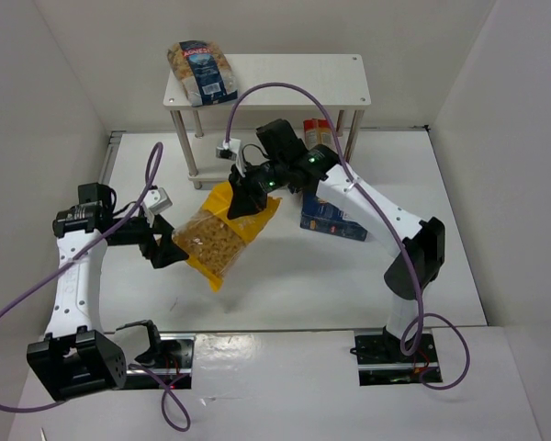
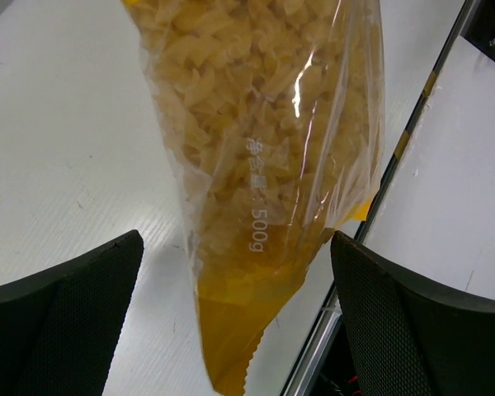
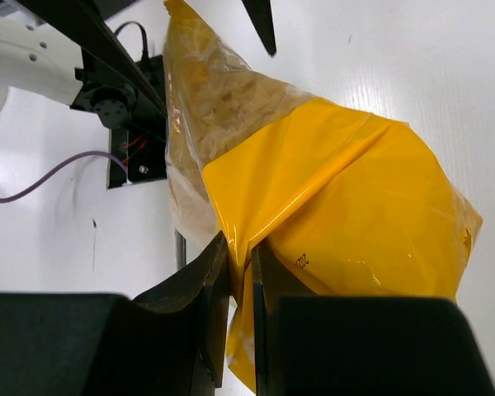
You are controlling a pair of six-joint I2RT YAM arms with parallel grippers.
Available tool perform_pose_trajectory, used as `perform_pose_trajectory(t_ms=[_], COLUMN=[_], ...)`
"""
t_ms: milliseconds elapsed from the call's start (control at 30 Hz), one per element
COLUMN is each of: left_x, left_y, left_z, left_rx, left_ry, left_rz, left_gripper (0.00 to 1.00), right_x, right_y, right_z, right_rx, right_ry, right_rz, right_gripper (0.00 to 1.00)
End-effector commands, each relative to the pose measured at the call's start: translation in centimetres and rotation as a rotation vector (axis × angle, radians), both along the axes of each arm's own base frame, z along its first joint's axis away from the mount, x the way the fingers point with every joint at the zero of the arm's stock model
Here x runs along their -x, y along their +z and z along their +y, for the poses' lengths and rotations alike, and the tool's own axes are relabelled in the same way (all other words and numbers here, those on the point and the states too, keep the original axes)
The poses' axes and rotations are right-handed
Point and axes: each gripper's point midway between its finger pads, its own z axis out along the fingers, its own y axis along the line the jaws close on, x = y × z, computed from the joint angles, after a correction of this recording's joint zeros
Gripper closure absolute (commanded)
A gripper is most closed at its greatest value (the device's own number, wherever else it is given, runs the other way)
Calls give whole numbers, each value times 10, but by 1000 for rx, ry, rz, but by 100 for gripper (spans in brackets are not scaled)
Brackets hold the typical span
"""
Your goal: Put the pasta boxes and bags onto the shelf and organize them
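The yellow bag of short pasta (image 1: 222,237) hangs tilted well above the table, left of centre. My right gripper (image 1: 248,197) is shut on its upper yellow edge; in the right wrist view the jaws (image 3: 241,272) pinch a fold of the bag (image 3: 346,206). My left gripper (image 1: 172,250) is open at the bag's lower left; in the left wrist view the bag's lower end (image 2: 256,181) hangs between the spread fingers (image 2: 74,305) without touching them. The clear bag with dark-blue label (image 1: 200,72) lies on the white shelf's top board (image 1: 303,78). The flat dark-blue box (image 1: 332,220) lies on the table.
A red-and-yellow pack (image 1: 317,130) shows under the shelf's top board, partly hidden by my right arm. White walls close in the table on the left, right and back. A purple cable (image 1: 285,92) loops over the shelf's front.
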Motion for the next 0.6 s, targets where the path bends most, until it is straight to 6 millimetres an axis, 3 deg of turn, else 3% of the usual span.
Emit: perform_pose_trajectory(t_ms=[0, 100, 267, 400, 567], left_x=[-2, -2, -3, -4, -6], left_y=[14, 18, 19, 24, 47], left_z=[-8, -9, -8, -9, -19], left_rx=[44, 48, 48, 60, 130], left_ry=[-56, -68, -77, -84, -111], left_rz=[-63, -69, -61, -53, -80], left_gripper=[0, 0, 0, 0, 0], right_x=[13, 18, 19, 30, 34], right_y=[95, 108, 108, 91, 76], right_z=[14, 22, 33, 45, 54], right_rx=[-233, -256, -258, -231, -209], right_ry=[97, 117, 136, 174, 191], right_rz=[-163, -184, -182, -161, -148], right_gripper=[100, 100, 100, 100, 100])
